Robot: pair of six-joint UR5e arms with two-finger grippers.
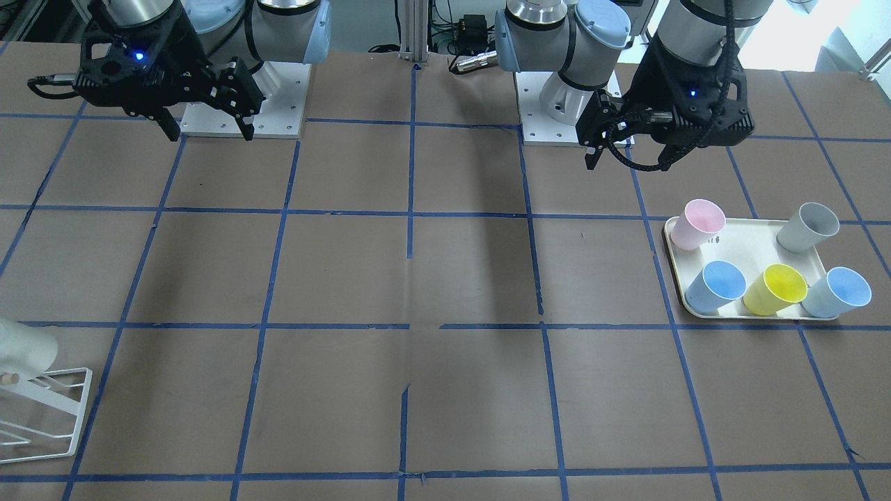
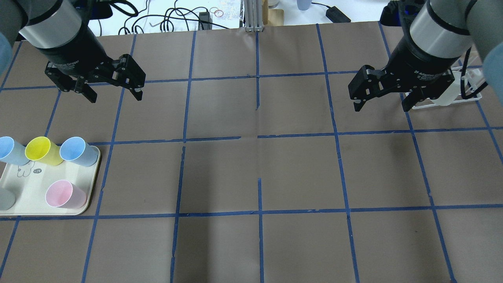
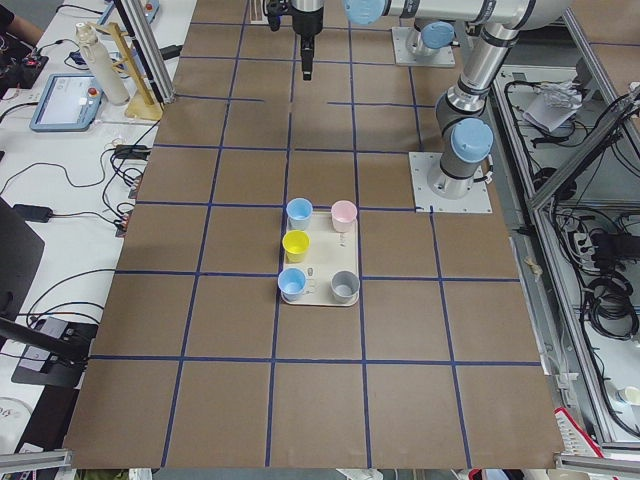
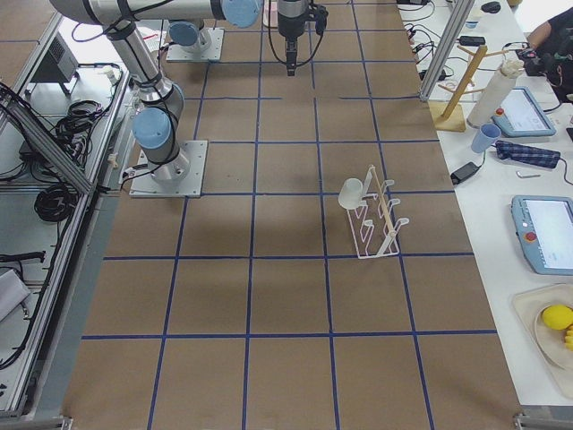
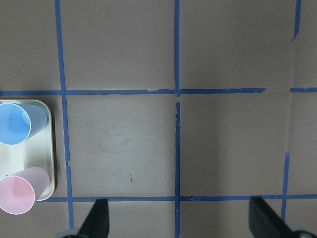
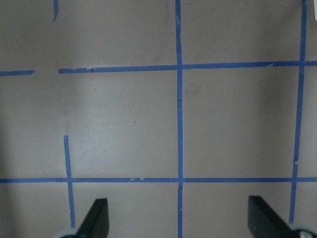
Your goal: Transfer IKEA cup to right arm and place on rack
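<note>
Item 1, pale cup (image 1: 24,351): hanging tilted over a rod of the wire rack (image 1: 82,411) at the table's edge on my right side, with neither of my hands touching it. I am judging it light, stiff and smooth. Being tapered, it is liable to slide toward its narrow base under a hard squeeze. I am favouring a gentle hold across the wall just below the rim. Placing looks done.

Item 2, right gripper (image 1: 209,132): hovering over bare table, fingers spread wide, carrying nothing.

Item 3, left gripper (image 1: 626,161): hovering likewise, fingers spread, empty.

Item 4, tray (image 1: 755,243): holding five upright cups, all looking empty. A pink cup (image 1: 698,223) and a grey cup (image 1: 807,226) are standing on my side. A blue cup (image 1: 715,285), a yellow cup (image 1: 775,289) and another blue cup (image 1: 837,292) are standing along the far side.
</note>
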